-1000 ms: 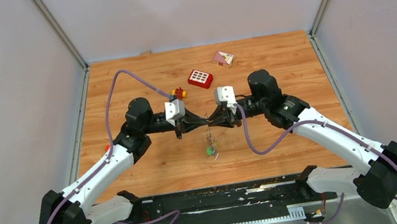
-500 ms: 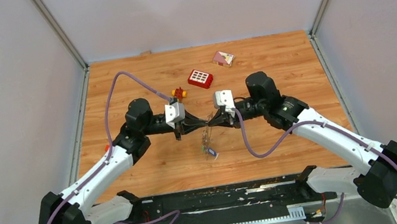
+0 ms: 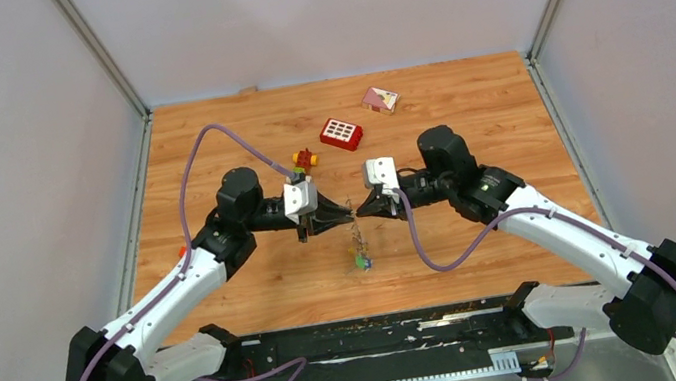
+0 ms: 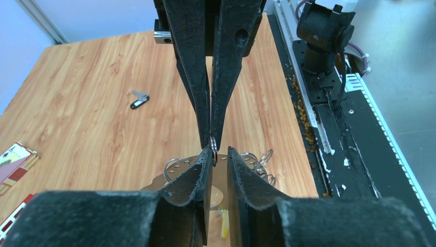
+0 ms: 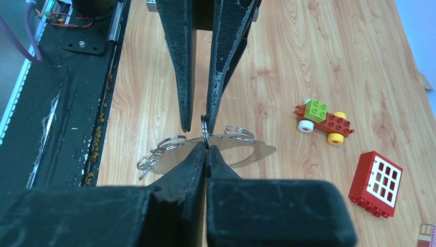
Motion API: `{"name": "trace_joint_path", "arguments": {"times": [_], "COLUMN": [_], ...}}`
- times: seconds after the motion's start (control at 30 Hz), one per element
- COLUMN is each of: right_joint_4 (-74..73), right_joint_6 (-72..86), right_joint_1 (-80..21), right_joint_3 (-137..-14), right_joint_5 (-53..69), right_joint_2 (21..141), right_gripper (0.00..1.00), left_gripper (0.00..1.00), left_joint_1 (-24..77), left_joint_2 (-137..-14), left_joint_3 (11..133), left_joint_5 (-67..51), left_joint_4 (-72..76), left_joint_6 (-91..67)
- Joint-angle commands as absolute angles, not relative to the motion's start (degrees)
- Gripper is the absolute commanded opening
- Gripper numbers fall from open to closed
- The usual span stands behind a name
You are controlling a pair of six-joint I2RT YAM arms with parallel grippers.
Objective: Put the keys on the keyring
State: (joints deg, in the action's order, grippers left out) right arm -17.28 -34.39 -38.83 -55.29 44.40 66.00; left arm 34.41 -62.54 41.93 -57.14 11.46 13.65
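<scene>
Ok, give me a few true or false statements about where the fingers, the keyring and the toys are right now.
1. The right gripper has its fingers shut on the keyring. True.
2. The left gripper has its fingers pressed tight together. False: a gap shows between them.
3. The red brick rests on the toy car. False: they lie apart on the table.
4. A loose key lies on the table. True.

A warm orange-brown wood-grain tabletop (image 3: 205,140) sits boxed in by plain pale grey wall panels (image 3: 4,149) at left, back and right, joined by slim silver metal corner posts (image 3: 96,50). A black metal rail (image 3: 387,340) edges the near side. Light is soft and even.
</scene>
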Motion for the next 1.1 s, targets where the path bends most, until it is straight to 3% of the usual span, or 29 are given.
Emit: {"name": "trace_joint_path", "arguments": {"times": [0.0, 0.23, 0.37, 0.47, 0.63, 0.73, 0.97, 1.07], "right_joint_4": [-14.73, -14.77, -14.67, -14.67, -14.80, -14.78, -14.65, -14.66], "right_joint_6": [-35.73, -35.69, -35.69, -35.77, -35.67, -35.07, -34.94, -34.87], "right_joint_1": [-38.78, -38.77, -38.81, -38.81, -38.76, -38.82, -39.23, -40.02], "right_joint_3": [-55.80, -55.71, -55.44, -55.31, -55.75, -56.08, -56.23, -56.67], "right_joint_5": [44.42, 44.84, 44.74, 44.99, 44.58, 44.17, 44.00, 43.39], "right_joint_2": [64.14, 63.95, 63.76, 63.93, 64.45, 64.91, 65.86, 66.86], "right_gripper": [0.00, 0.00, 0.00, 0.00, 0.22, 0.29, 0.31, 0.27], "left_gripper": [0.24, 0.17, 0.00, 0.00, 0.00, 0.00, 0.00, 0.00], "left_joint_1": [34.63, 34.62, 34.62, 34.62, 34.57, 34.78, 35.13, 35.24], "left_joint_2": [-61.83, -61.60, -61.28, -60.73, -61.30, -61.69, -61.99, -62.07], "left_joint_3": [43.85, 43.70, 43.38, 43.24, 45.32, 45.66, 45.88, 45.80], "left_joint_5": [-56.93, -54.88, -53.66, -52.24, -51.27, -51.26, -51.10, -51.32], "left_joint_4": [10.61, 10.75, 10.77, 10.66, 5.99, 4.85, 4.69, 4.87], "left_joint_6": [15.99, 16.87, 17.48, 17.39, 19.41, 19.97, 20.10, 19.70]}}
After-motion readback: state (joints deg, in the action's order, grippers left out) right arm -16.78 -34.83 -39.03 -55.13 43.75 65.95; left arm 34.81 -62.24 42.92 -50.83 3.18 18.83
